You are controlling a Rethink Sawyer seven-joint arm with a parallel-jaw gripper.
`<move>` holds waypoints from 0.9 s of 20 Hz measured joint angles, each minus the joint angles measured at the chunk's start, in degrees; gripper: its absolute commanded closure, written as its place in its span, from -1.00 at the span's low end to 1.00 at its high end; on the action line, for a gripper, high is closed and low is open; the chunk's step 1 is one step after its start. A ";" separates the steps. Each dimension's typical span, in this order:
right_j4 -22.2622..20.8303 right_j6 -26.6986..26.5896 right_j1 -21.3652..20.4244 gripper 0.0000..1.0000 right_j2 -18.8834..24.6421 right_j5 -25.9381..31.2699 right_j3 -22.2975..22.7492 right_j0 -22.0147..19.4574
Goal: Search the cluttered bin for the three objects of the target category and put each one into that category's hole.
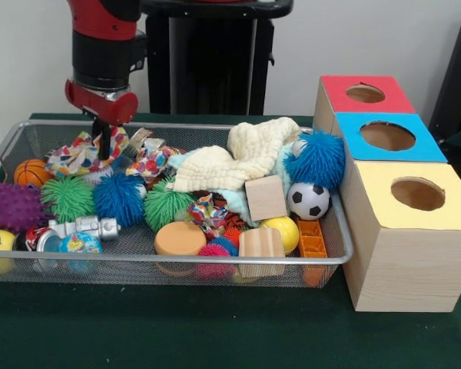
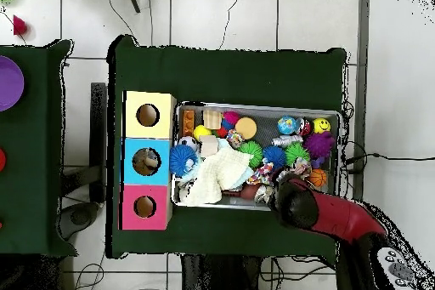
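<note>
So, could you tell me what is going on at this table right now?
The Sawyer's gripper is reaching down into the wire mesh bin of toys, at a patterned cloth in its back corner. Beside the bin stand three wooden boxes with holes, topped red, blue and yellow.

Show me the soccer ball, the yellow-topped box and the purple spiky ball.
soccer ball [image 1: 308,201], front view, centre of its white face.
yellow-topped box [image 1: 384,186], front view, bare yellow top beside the hole.
purple spiky ball [image 1: 17,208], front view, middle of its body.
</note>
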 measured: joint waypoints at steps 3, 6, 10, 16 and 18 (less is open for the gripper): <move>0.53 0.00 -1.82 1.00 0.13 2.02 0.05 1.05; 2.54 0.00 -5.24 1.00 1.71 5.55 0.58 0.42; 5.96 0.00 -8.87 1.00 3.76 9.20 1.28 -0.90; 11.79 0.00 -14.59 1.00 5.28 14.47 2.15 -0.86; 12.59 0.00 -15.53 1.00 5.27 15.02 2.31 -0.52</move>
